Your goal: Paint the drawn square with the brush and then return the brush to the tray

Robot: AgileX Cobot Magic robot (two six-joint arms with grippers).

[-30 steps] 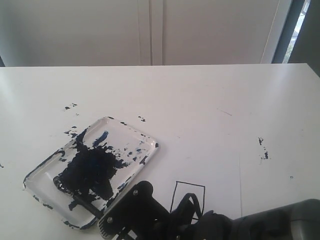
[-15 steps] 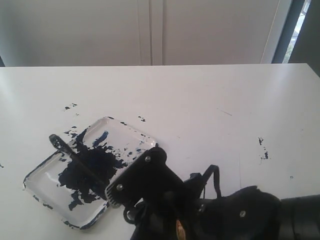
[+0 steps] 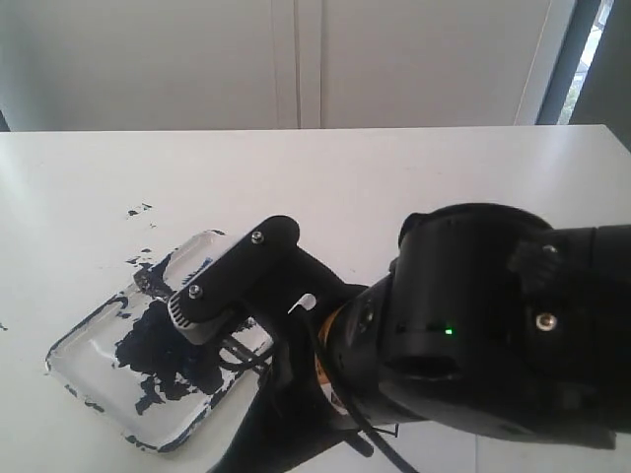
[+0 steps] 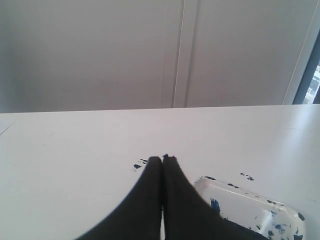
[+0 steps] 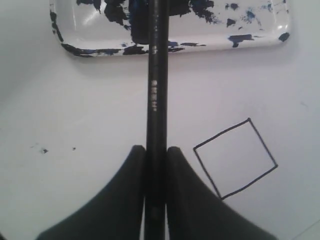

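Observation:
My right gripper [image 5: 156, 150] is shut on the black handle of the brush [image 5: 155, 75], which runs away from the fingers and out over the tray [image 5: 260, 42]. Its bristle end is cut off by the edge of the frame. The drawn square [image 5: 235, 157], a thin black outline with a white inside, lies on the table beside the fingers, apart from the brush. In the exterior view the right arm [image 3: 473, 325] hides the square and most of the brush, and the paint-smeared tray [image 3: 79, 360] shows at the left. My left gripper [image 4: 162, 159] is shut with nothing in it.
Dark paint specks [image 3: 138, 210] dot the white table [image 3: 394, 187] beyond the tray, and more specks [image 3: 519, 294] lie at the right. A corner of the tray [image 4: 245, 200] shows close to the left gripper. A pale wall stands behind the table.
The right arm has risen and swung up toward the camera, lifting the brush off the tray's paint blotch. It now covers the square in the exterior view.

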